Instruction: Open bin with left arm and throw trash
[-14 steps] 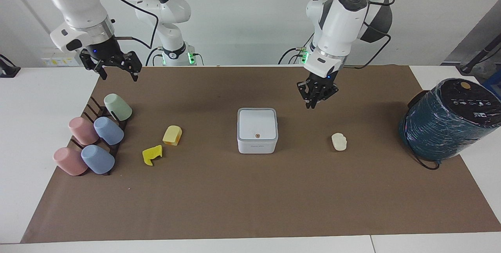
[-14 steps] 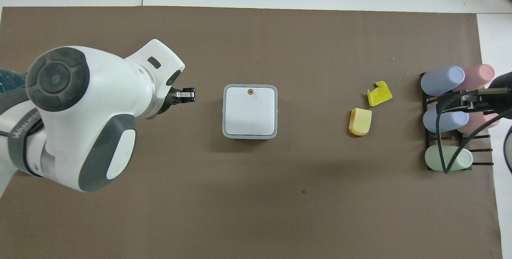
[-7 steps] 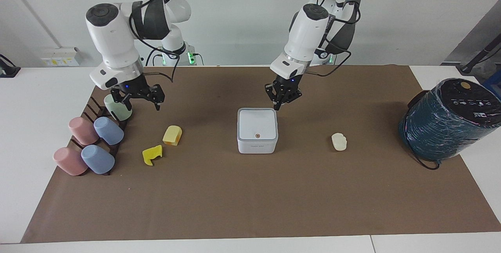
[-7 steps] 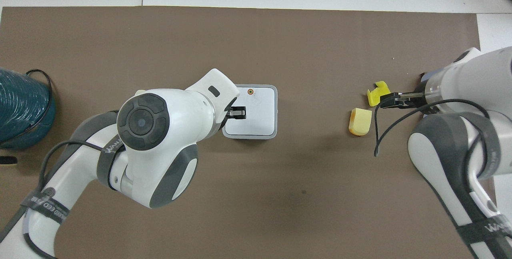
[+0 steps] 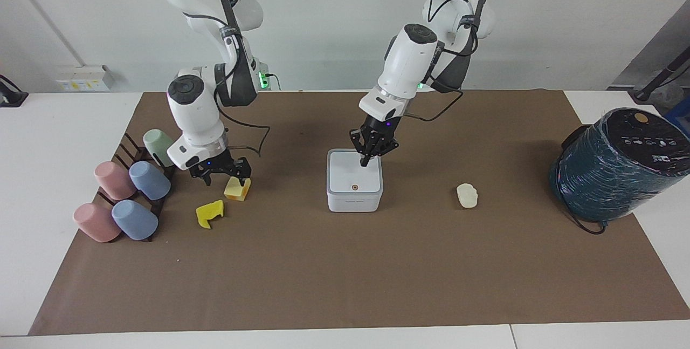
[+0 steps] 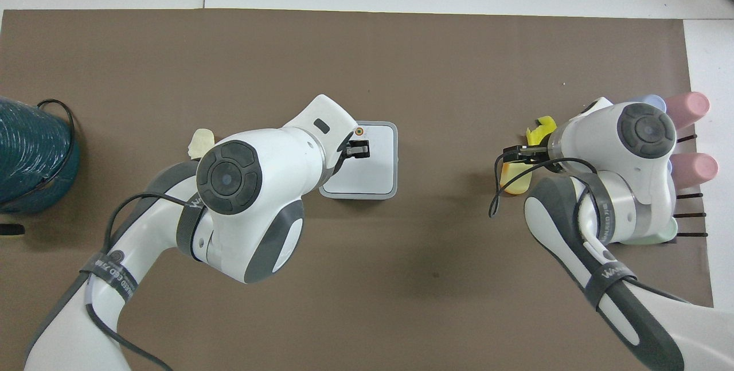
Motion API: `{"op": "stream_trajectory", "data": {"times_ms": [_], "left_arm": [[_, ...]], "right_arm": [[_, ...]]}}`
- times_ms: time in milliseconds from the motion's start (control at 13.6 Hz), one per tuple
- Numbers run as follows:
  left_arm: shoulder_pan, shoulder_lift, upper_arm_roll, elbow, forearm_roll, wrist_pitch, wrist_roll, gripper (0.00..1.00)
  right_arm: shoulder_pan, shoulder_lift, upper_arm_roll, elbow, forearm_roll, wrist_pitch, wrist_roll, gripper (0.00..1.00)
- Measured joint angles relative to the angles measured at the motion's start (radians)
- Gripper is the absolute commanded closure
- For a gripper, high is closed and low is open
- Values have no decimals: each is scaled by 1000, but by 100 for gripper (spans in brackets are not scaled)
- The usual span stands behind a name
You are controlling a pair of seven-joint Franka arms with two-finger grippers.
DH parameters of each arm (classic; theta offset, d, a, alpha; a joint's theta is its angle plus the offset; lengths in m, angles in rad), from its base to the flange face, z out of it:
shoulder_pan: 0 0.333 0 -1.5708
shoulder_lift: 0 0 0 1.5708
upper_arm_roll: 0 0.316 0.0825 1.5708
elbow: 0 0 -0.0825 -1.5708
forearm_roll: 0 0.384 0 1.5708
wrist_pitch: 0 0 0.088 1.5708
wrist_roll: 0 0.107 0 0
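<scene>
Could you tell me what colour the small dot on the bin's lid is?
Orange-red, on the bin lid; clearest in the overhead view.

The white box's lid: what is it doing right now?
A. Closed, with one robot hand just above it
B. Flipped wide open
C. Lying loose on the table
A: the bin has its lid flat and shut, and the left gripper hangs just above it.

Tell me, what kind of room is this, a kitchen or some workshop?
Most likely a robotics lab, not a kitchen. Two white arms work over a brown mat on a plain white table, with staged props laid out: a small bin, foam scraps and pastel cups on a rack.
</scene>
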Motion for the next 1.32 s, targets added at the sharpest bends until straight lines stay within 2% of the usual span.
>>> {"op": "stream_trajectory", "data": {"times_ms": [220, 514, 588, 734, 808, 1102, 1322], "left_arm": [[-14, 74, -1, 4, -10, 102, -17, 100], [-16, 90, -1, 22, -11, 121, -25, 100], [-16, 91, -1, 22, -11, 121, -26, 100], [-16, 92, 1, 32, -12, 109, -27, 100], [-15, 93, 4, 54, -12, 73, -28, 100], [48, 92, 24, 284, -12, -257, -28, 99], [113, 92, 27, 336, -12, -319, -22, 95]], "right_arm": [[6, 21, 3, -20, 39, 49, 0, 0], [16, 29, 3, -44, 49, 88, 0, 0], [15, 31, 2, -54, 49, 103, 0, 12], [14, 35, 1, -66, 49, 119, -3, 85], [14, 37, 0, -68, 49, 120, -6, 100], [14, 38, -3, -68, 49, 120, 3, 100], [14, 35, -3, -46, 50, 94, 20, 100]]}}
